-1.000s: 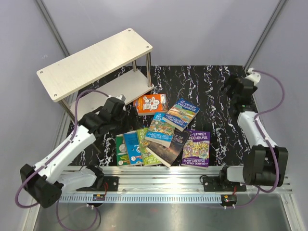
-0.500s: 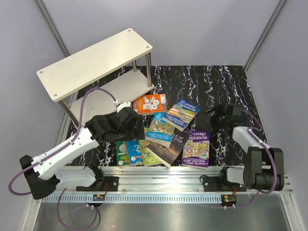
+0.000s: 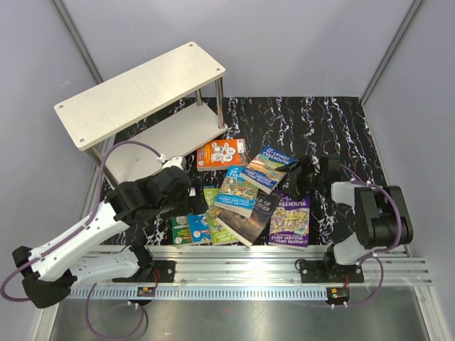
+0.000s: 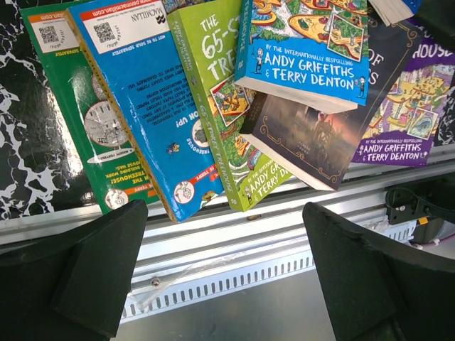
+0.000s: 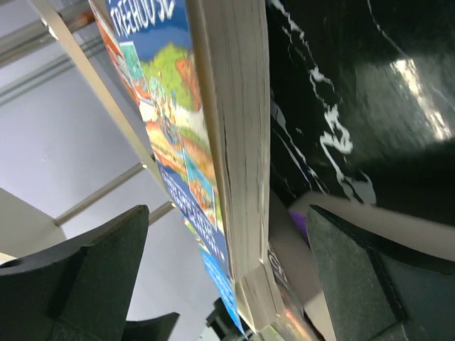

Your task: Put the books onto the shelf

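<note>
Books [image 3: 238,199] lie in a loose, overlapping heap on the near half of the black marbled tabletop [image 3: 320,121]. All are well apart from the shelf [image 3: 142,92] except an orange book [image 3: 222,153], which lies near its front steel post [image 3: 219,99]. The shelf stands at the far left corner, its two pale boards one above the other.

The right claw [image 5: 227,207] is spread wide and low at the heap's right side, with one finger on each side of the page edge of a blue Storey Treehouse book [image 3: 266,167]. Whether either finger touches it cannot be told. That book rests partly on a teal-covered book [image 3: 238,192], which in turn overlaps the dark book [image 4: 320,135]. A purple book [image 3: 290,220] lies near the claw.

The left claw [image 4: 222,206] is spread wide too, holding nothing, above the heap's near left edge. There a green book [image 4: 85,121], a blue back cover [image 4: 142,92] and a lime-green book [image 4: 213,106] fan out, their corners reaching the aluminium rail [image 4: 249,241] at the tabletop's near edge.
</note>
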